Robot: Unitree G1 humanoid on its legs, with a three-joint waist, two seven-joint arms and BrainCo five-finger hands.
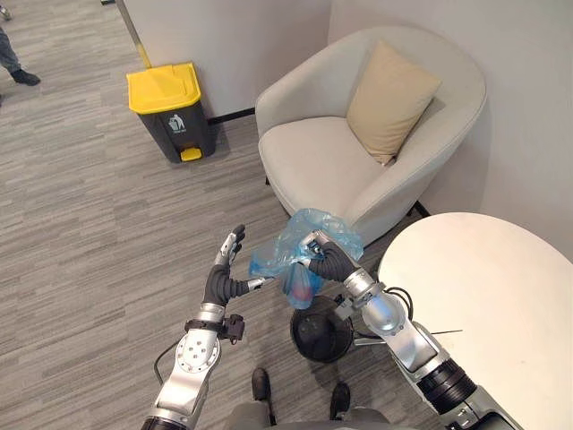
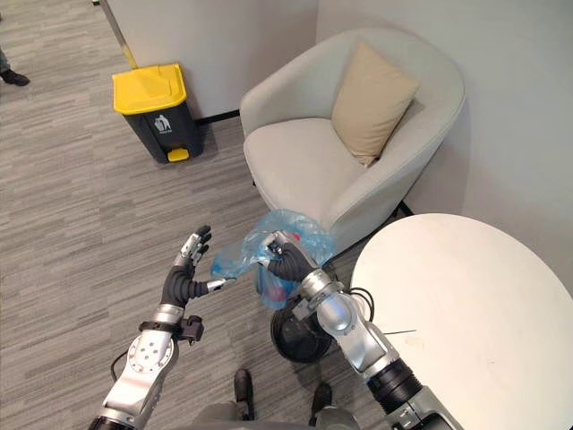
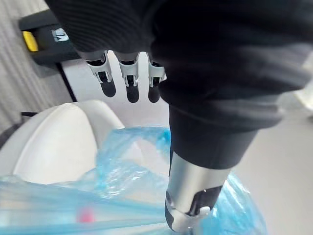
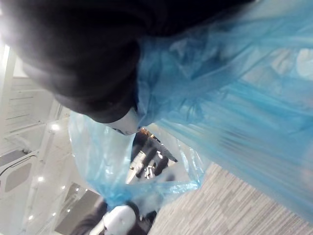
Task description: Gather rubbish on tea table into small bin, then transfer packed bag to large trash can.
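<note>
A blue plastic bag (image 1: 300, 246) with rubbish inside, a red item among it, hangs just above the small black bin (image 1: 320, 336) on the floor. My right hand (image 1: 324, 260) is shut on the bag's gathered top, and the film (image 4: 220, 98) drapes over that hand. My left hand (image 1: 224, 273) is to the bag's left with straight fingers (image 3: 128, 81) pointing up. Its thumb (image 3: 190, 196) reaches toward the bag's near corner (image 3: 112, 181). The large grey trash can (image 1: 170, 107) with a yellow lid stands by the far wall, lid down.
A cream armchair (image 1: 358, 134) with a tan cushion (image 1: 389, 98) stands right behind the bag. The round white tea table (image 1: 492, 305) is at my right. Open carpet floor lies between me and the large can. A person's shoe (image 1: 18, 72) shows at far left.
</note>
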